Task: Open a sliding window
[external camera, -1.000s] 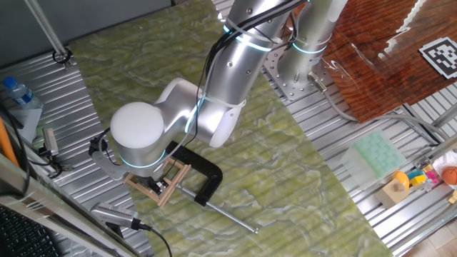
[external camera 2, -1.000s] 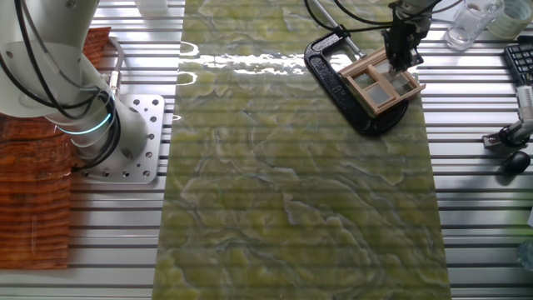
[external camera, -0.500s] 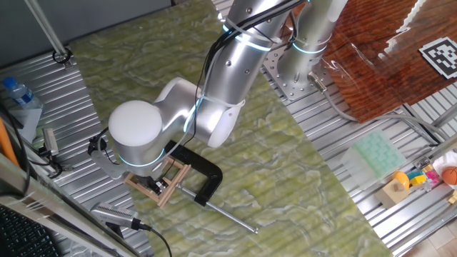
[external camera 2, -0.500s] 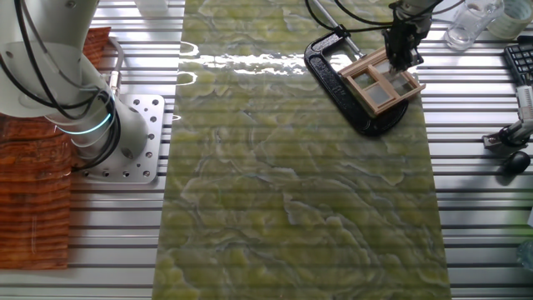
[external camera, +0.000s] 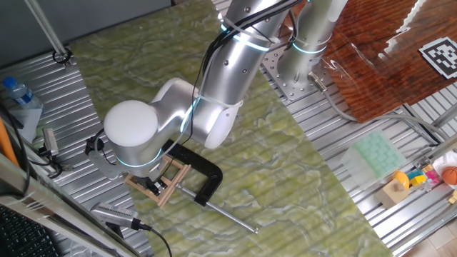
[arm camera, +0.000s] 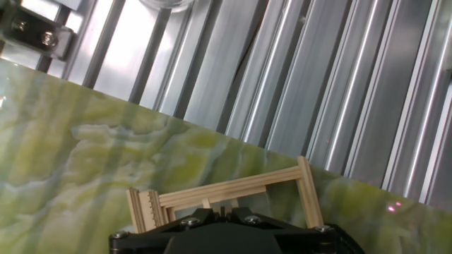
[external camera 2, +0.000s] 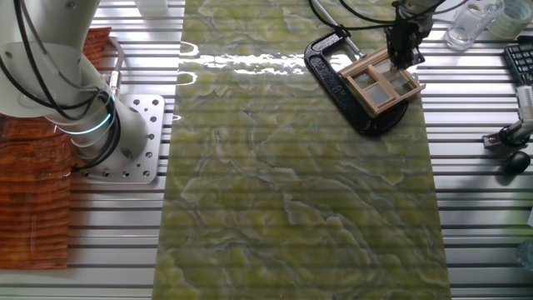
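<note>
The sliding window [external camera 2: 383, 83] is a small light-wood frame with four greyish panes, lying on the green mat and held in a black C-clamp [external camera 2: 341, 79]. My gripper [external camera 2: 404, 58] stands upright over the window's far edge with its jaws together, tips down at the frame. In the hand view the window frame [arm camera: 233, 189] lies just ahead of the black fingers [arm camera: 191, 224], and the gripper [arm camera: 221, 210] shows only a thin slit between them. In one fixed view the arm's round joint partly hides the gripper; part of the window [external camera: 163, 184] and the clamp [external camera: 208, 175] show below it.
The clamp's steel screw rod [external camera: 228, 215] sticks out over the mat. A keyboard [external camera 2: 520, 58], a mouse [external camera 2: 512, 162] and a glass [external camera 2: 466, 25] lie on the grooved metal table beside the window. The robot base [external camera 2: 125, 133] stands at the opposite side.
The arm's joint above the window has shifted slightly left. The window and clamp look unchanged.
</note>
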You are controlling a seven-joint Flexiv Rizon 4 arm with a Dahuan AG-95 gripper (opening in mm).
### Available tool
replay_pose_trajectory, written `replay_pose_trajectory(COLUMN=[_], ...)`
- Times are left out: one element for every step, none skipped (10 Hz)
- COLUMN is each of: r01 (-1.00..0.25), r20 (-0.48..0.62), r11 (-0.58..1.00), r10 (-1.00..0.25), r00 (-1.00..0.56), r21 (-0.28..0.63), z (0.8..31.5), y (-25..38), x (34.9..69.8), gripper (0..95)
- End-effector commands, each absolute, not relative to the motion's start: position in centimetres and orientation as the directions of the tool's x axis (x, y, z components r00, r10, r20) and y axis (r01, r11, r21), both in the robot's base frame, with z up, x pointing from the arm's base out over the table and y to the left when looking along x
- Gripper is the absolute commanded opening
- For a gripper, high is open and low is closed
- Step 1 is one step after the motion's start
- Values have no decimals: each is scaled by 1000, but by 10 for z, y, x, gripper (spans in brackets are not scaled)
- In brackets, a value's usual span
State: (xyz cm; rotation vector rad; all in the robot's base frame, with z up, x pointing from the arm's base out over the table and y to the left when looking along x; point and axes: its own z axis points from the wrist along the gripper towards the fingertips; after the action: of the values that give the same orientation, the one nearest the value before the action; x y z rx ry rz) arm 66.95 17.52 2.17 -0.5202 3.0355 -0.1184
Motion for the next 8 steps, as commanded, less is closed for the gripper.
replay_pose_trajectory(r01=[-333,-334,-335,-335,-335,-334,-335,-336], r20=[-41,-41,-41,-41,-41,-39,-36,-31], r11=[937,937,936,936,936,936,935,934], r10=[-338,-339,-341,-340,-341,-340,-341,-342], r00=[-940,-940,-939,-939,-939,-940,-939,-939], r21=[-101,-102,-104,-104,-105,-109,-112,-123], z=[22,22,23,23,23,23,23,23], y=[175,175,175,175,175,175,175,175], x=[669,669,669,669,669,669,669,669], gripper=[0,0,0,0,0,0,0,0])
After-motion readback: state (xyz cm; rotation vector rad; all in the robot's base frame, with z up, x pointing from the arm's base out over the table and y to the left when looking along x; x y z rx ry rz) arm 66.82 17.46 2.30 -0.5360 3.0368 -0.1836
